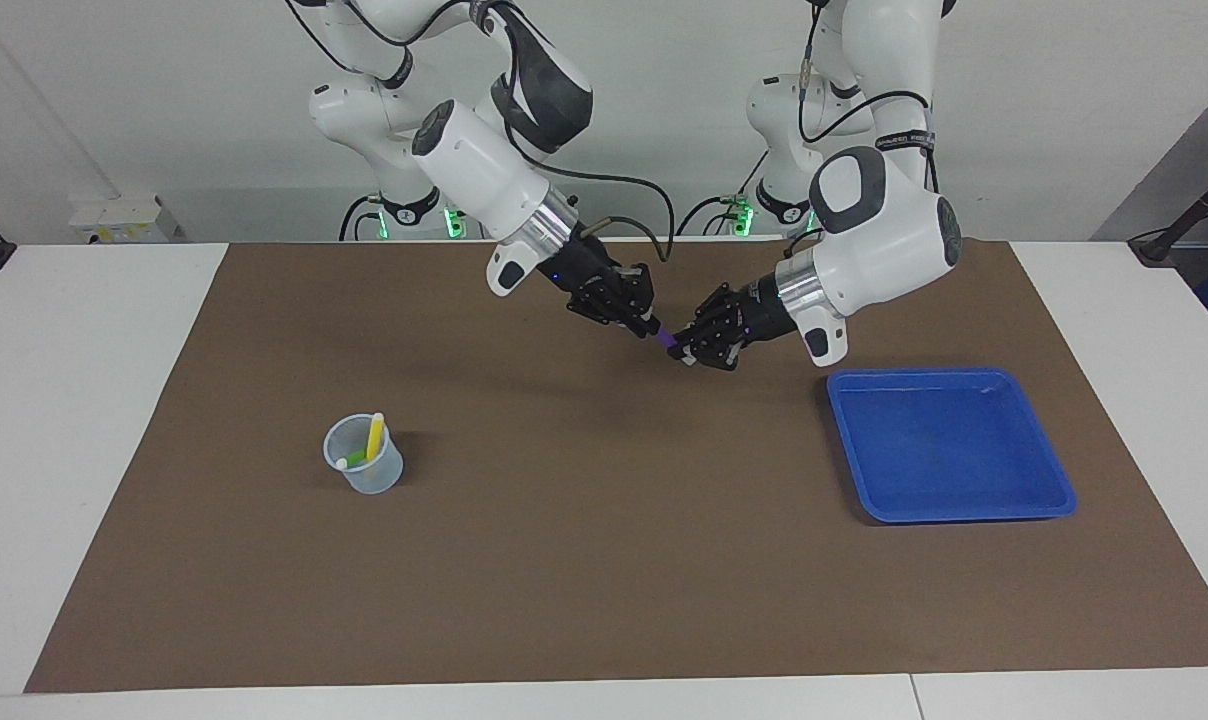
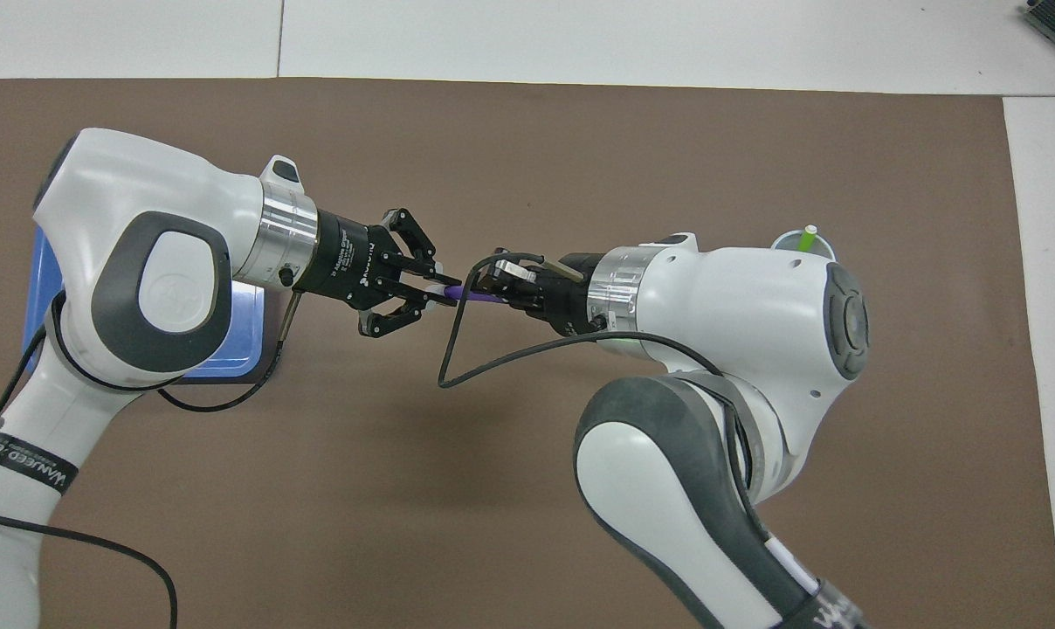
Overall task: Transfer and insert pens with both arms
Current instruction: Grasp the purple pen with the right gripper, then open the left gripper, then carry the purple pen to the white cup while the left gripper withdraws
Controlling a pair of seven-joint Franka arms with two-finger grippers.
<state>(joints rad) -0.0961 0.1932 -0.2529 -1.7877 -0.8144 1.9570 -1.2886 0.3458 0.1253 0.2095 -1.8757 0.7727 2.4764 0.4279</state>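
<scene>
A purple pen (image 1: pixel 667 340) (image 2: pixel 472 295) hangs in the air over the brown mat, nearer the robots than the mat's middle, with a gripper at each end. My left gripper (image 1: pixel 686 352) (image 2: pixel 440 293) is shut on one end, and my right gripper (image 1: pixel 652 326) (image 2: pixel 495 293) is shut on the other. Only a short piece of pen shows between them. A yellow pen (image 1: pixel 375 434) and a green pen (image 1: pixel 355 458) (image 2: pixel 808 238) stand in a clear cup (image 1: pixel 366 470) (image 2: pixel 789 244) toward the right arm's end of the table.
A blue tray (image 1: pixel 949 445) (image 2: pixel 43 288) lies on the mat toward the left arm's end, with nothing in it; the left arm covers much of it in the overhead view. A black cable (image 2: pixel 447 349) loops down from the right wrist.
</scene>
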